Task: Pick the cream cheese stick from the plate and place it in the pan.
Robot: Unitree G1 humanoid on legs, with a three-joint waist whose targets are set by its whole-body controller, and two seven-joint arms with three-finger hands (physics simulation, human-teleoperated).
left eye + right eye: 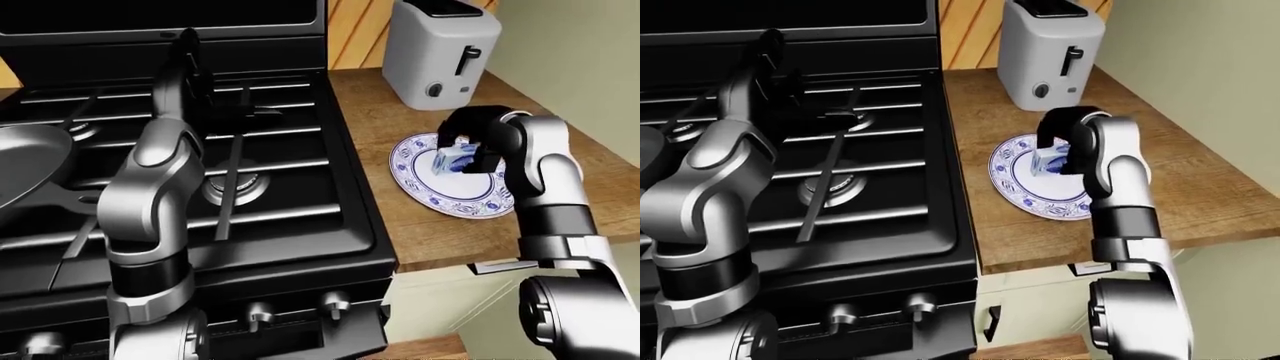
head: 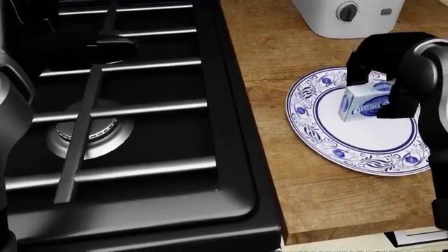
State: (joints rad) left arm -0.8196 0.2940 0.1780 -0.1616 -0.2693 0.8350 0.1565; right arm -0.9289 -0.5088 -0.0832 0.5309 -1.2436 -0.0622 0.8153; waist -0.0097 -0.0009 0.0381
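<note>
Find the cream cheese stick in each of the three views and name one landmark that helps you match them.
Left-eye view: cream cheese stick right of centre, on the blue-patterned plate, between the right hand's fingers.
Head view: upper right, on the plate.
Right-eye view: just right of centre, partly hidden by the hand.
Shared landmark: the toaster above the plate.

wooden counter [image 2: 280, 136] | plate [image 2: 315, 131] near toaster [image 1: 440, 52] | beside stove [image 2: 140, 131]
</note>
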